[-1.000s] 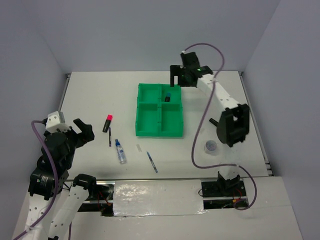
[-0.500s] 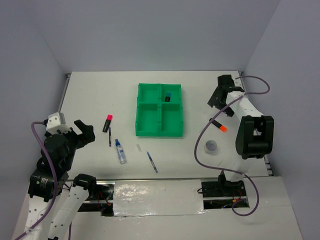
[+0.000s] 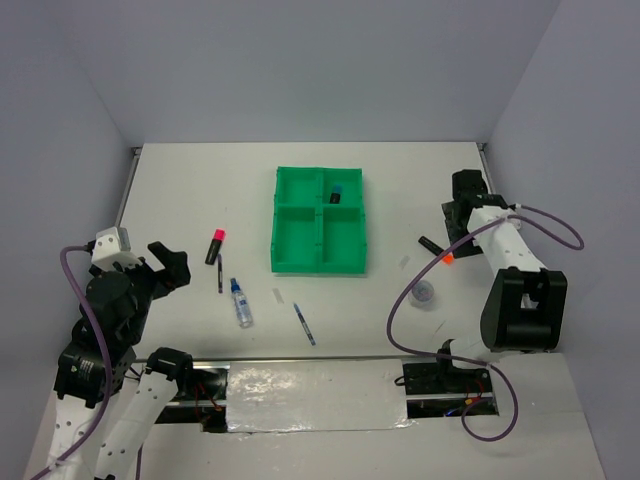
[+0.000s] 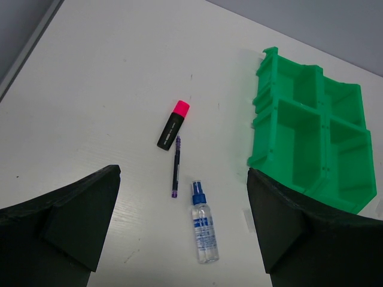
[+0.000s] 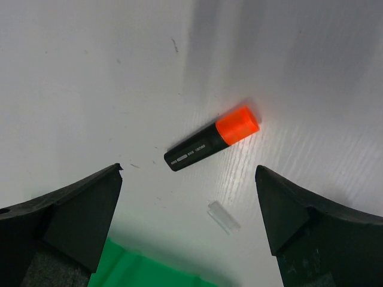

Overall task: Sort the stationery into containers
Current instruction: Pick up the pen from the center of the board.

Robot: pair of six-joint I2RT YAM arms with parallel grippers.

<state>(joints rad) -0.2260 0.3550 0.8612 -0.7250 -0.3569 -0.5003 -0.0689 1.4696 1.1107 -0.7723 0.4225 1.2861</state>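
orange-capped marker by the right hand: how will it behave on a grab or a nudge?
Probably stiff and light: the orange-capped marker looks like a short hard plastic barrel. Lying flat on the smooth table, it may roll or skid if nudged sideways. The open right hand looks wide enough to span it.
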